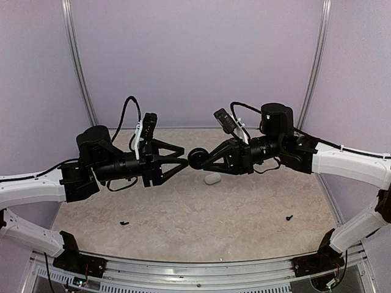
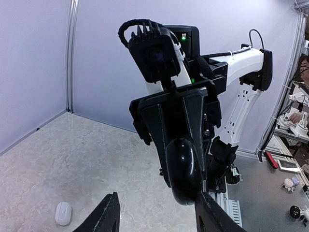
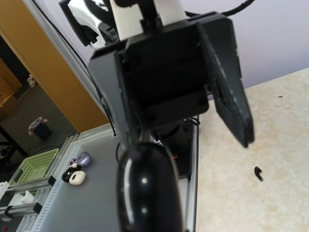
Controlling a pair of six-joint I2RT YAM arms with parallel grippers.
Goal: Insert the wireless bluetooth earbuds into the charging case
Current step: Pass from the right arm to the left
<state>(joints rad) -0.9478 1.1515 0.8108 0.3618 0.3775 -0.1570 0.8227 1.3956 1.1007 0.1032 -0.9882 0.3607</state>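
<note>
Down on the table (image 1: 183, 210), a white object (image 1: 212, 179) is lying flat by itself, pretty much underneath where my 2 hands are meeting in the air. I'm guessing it's going to be light, hard and slippery, since it's a smooth white pebble with rounded sides. So I'm thinking a pinch across its narrow middle, low to the table, or it's squirting right out. I'm spotting the small black earbuds on the table; one's toward the left and one's toward the right. My right hand (image 1: 200, 160) is pinching the glossy black charging case between its fingers, up off the table. My left hand is hanging half spread (image 1: 184, 156) right in front of that case, gripping nothing. Its fingertips are sitting just beside it, and I'm not able to tell if they're touching.
</note>
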